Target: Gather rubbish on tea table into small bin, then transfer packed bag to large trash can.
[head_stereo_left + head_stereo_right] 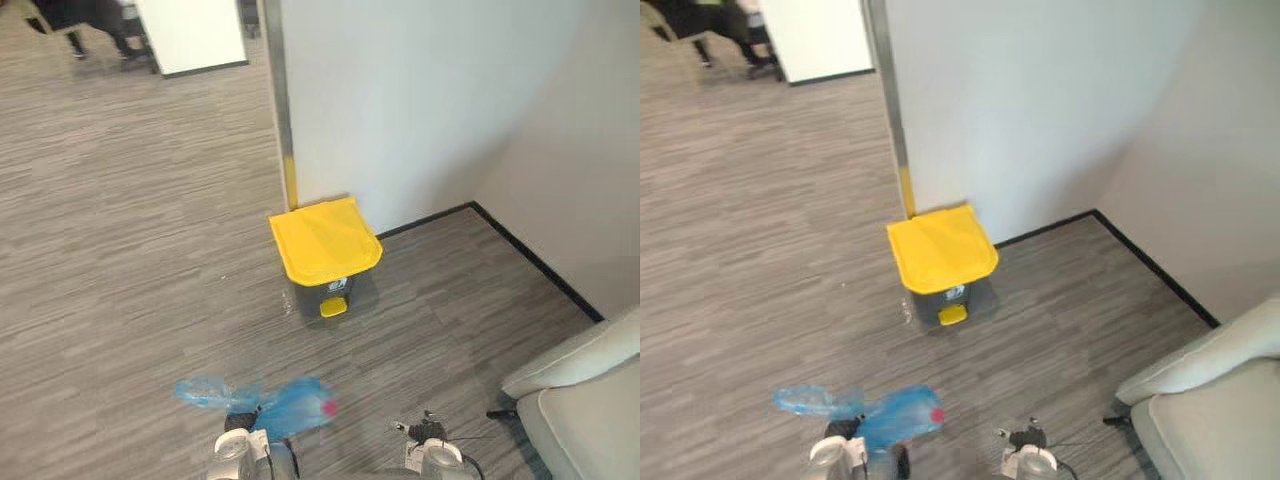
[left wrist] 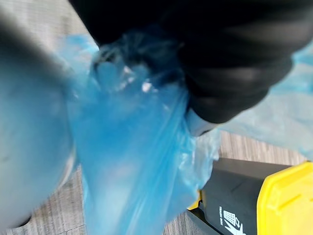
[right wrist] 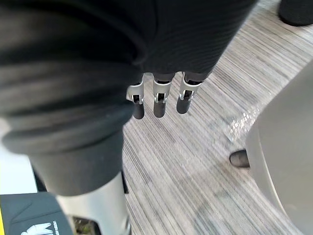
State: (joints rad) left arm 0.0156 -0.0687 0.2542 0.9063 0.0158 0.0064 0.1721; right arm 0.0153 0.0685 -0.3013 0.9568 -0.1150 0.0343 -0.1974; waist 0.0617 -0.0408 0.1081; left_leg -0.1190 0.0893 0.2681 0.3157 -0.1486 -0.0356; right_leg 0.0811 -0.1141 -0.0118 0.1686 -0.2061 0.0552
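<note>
A blue plastic bag (image 1: 292, 405) with something red showing through it hangs just above the floor, low in the eye views. My left hand (image 1: 238, 421) is shut on its bunched neck; in the left wrist view the blue bag (image 2: 128, 152) gathers under the hand's dark cover (image 2: 234, 63). A dark grey pedal bin with a shut yellow lid (image 1: 325, 240) stands ahead against the wall corner, a little right of the bag; its edge (image 2: 274, 196) shows past the bag. My right hand (image 3: 157, 100) hangs over the floor, fingers straight, holding nothing.
A white wall (image 1: 420, 100) with a black skirting runs behind and right of the bin. A light grey sofa (image 1: 590, 390) stands at the lower right. A person's legs (image 1: 90, 30) and a white cabinet (image 1: 190, 30) are far off at the upper left.
</note>
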